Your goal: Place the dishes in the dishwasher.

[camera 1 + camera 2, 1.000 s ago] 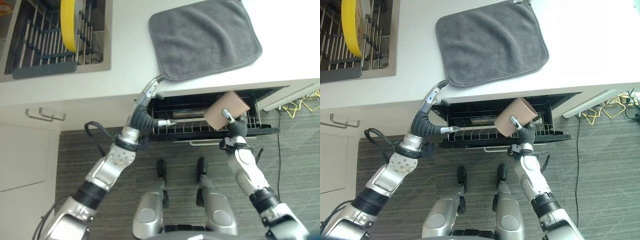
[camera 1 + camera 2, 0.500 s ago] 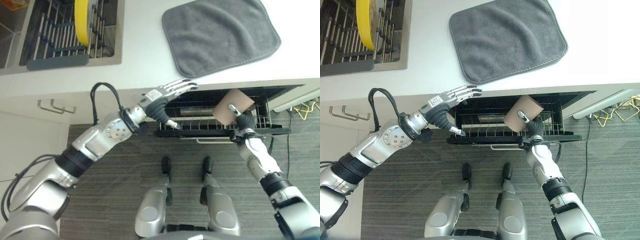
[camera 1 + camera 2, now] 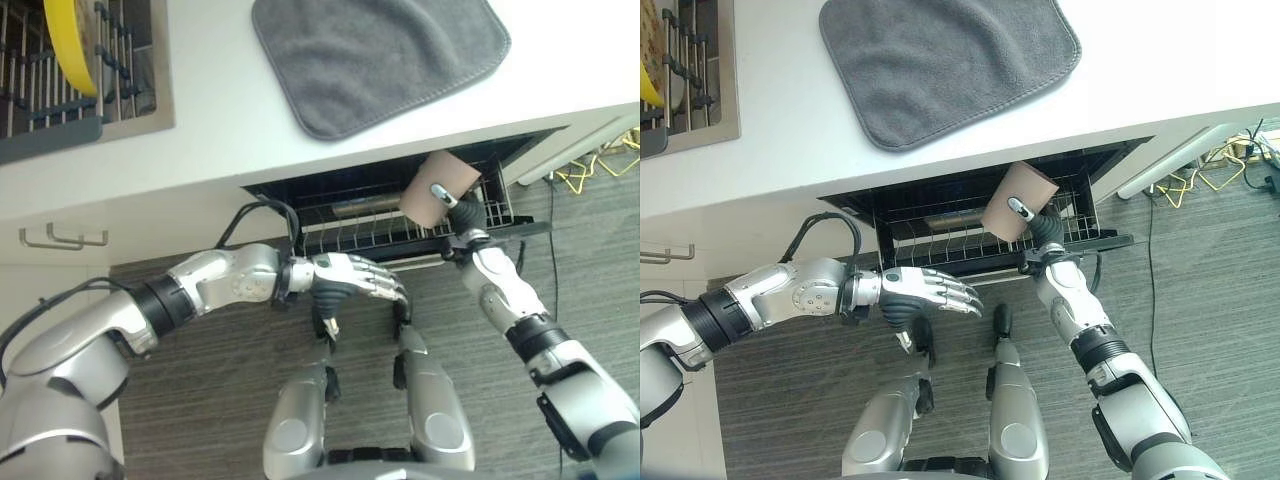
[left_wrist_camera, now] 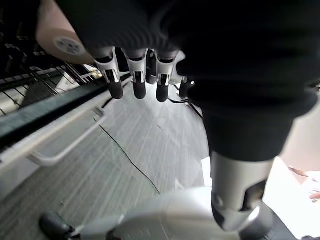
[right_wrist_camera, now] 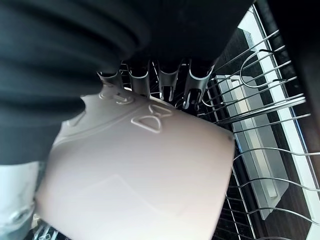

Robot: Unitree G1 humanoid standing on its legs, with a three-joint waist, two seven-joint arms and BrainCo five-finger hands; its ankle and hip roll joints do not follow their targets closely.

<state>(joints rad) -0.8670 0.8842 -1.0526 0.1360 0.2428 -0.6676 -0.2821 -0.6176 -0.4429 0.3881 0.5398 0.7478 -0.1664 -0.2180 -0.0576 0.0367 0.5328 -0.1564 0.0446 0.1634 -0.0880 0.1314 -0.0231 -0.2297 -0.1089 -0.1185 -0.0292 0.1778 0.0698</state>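
A pinkish-brown cup (image 3: 438, 184) hangs tilted over the right part of the pulled-out dishwasher rack (image 3: 355, 233), and my right hand (image 3: 457, 216) is shut on it. In the right wrist view the fingers (image 5: 165, 80) curl over the cup (image 5: 140, 165) above the rack's wire tines (image 5: 260, 115). My left hand (image 3: 350, 280) is open with straight fingers, low in front of the rack's front edge and holding nothing. The left wrist view shows its fingers (image 4: 135, 82) past the rack's white front handle (image 4: 65, 145).
A grey cloth (image 3: 380, 50) lies on the white counter (image 3: 220, 140) above the dishwasher. A yellow plate (image 3: 72, 40) stands in the sink's drying rack (image 3: 50, 135) at the far left. Cabinet handles (image 3: 55, 238) are at the left, and grey floor lies below.
My left hand has dropped from the counter edge by the rack's left corner to a spot low in front of the rack. The right hand still holds the cup over the rack. The camera shifted.
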